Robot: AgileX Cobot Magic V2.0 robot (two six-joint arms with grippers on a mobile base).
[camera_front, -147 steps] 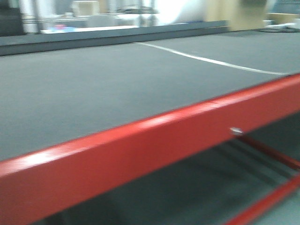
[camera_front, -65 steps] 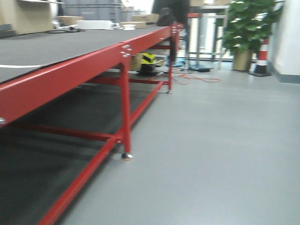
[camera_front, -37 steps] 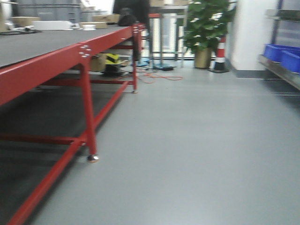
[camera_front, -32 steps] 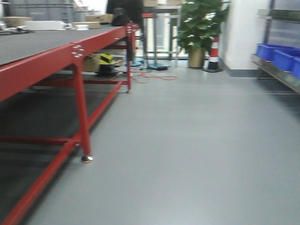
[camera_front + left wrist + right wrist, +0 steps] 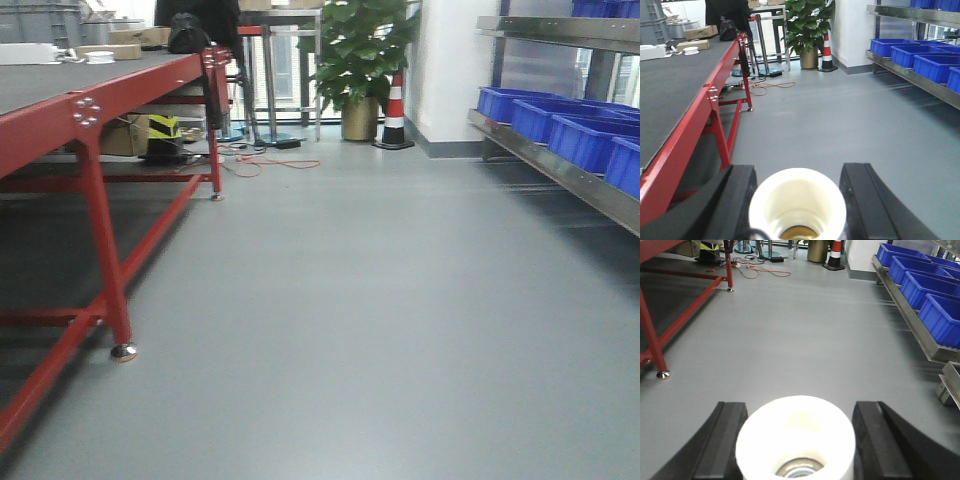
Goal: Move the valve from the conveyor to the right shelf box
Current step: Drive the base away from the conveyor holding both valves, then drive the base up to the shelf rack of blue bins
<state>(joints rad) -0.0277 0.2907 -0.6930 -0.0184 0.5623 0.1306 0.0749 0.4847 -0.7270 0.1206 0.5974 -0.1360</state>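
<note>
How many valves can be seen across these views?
2. One white valve sits between the fingers of the left claw; a second valve sits likewise in the right claw. Small items at the conveyor's far end are too distant to identify.

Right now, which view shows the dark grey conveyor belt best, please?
Left wrist view: the dark grey conveyor belt spreads wide beside its red frame. Front view catches only a thin strip; right wrist view, only the frame.

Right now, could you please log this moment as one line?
left gripper: shut on cream valve | right gripper: shut on white valve | conveyor: on robot's left | blue shelf boxes: on right, not reached
</note>
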